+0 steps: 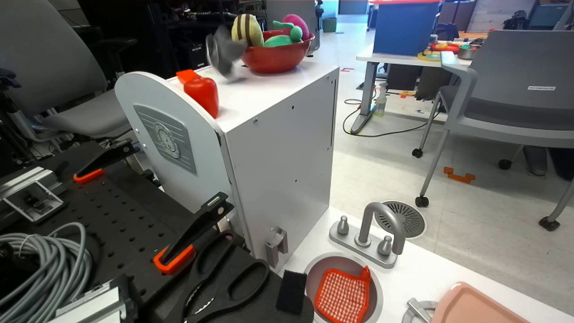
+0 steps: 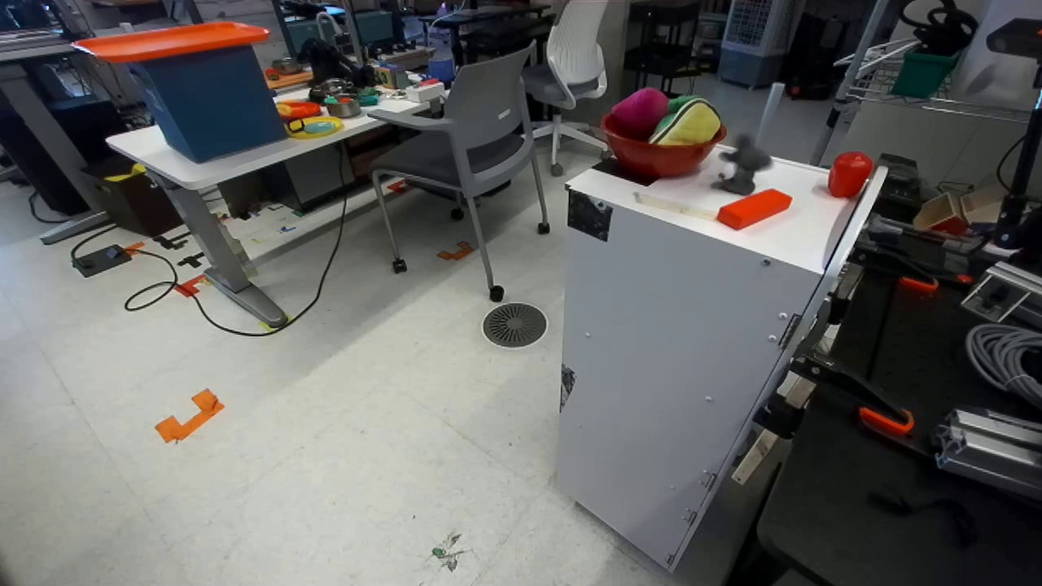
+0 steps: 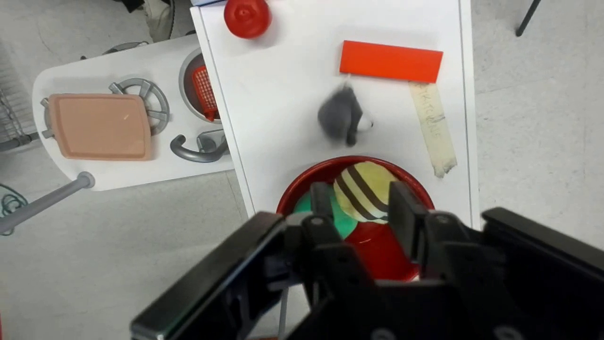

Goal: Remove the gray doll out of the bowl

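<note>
Plainly, the claw (image 3: 360,200) gapes, clear of the gray doll (image 3: 339,116).

Can make out, blurred, the gray doll (image 1: 230,49) just left of the red bowl (image 1: 274,60), outside it; also a red pepper (image 1: 204,94) nearer on the tabletop (image 1: 267,90).

doll (image 3: 336,115) is dark gray with a white patch | bowl (image 1: 274,60) is red | striped toy (image 3: 362,191) is yellow and brown | gripper (image 3: 360,203) is black | block (image 3: 391,62) is orange-red | pepper (image 3: 247,18) is red | pot holder (image 1: 343,295) is checked red and white | tray (image 3: 100,126) is pinkish tan
</note>
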You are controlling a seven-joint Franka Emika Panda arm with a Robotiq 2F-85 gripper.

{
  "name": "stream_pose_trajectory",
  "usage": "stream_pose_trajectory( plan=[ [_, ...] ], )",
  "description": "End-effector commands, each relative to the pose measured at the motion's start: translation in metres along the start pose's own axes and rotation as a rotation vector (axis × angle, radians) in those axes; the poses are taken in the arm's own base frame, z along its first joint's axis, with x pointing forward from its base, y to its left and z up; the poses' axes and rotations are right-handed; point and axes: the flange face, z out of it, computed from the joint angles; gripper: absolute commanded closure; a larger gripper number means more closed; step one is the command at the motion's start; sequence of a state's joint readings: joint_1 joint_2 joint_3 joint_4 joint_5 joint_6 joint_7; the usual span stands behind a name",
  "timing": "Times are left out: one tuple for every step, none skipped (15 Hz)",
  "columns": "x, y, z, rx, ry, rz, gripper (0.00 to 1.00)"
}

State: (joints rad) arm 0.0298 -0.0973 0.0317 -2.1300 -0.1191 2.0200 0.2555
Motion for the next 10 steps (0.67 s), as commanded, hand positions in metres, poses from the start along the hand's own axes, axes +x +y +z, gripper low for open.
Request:
stream_pose_trajectory(
  plan=[
    [-0.0091, 0.0006, -0.0075, -0.054, 0.004, -0.002, 0.32],
    [-0.0092, 0.001, -0.0076, -0.073, 0.008, 0.003, 0.25],
    [-0.0097, 0.001, -0.008, -0.09, 0.013, 0.003, 0.17],
    [-0.0096, 0.0014, -0.008, -0.104, 0.016, 0.004, 0.1],
    [-0.0095, 0.0015, -0.0079, -0.116, 0.017, 0.005, 0.02],
    [-0.0094, 0.0014, -0.0079, -0.127, 0.018, 0.004, 0.0],
    [-0.0093, 0.0013, -0.0079, -0.136, 0.019, 0.004, 0.0],
    [-0.0094, 0.0013, -0.0079, -0.143, 0.018, 0.004, 0.0],
    [-0.0097, 0.0013, -0.0076, -0.147, 0.015, 0.001, 0.0],
    [-0.0099, 0.001, -0.0073, -0.152, 0.014, -0.002, 0.0]
  ],
)
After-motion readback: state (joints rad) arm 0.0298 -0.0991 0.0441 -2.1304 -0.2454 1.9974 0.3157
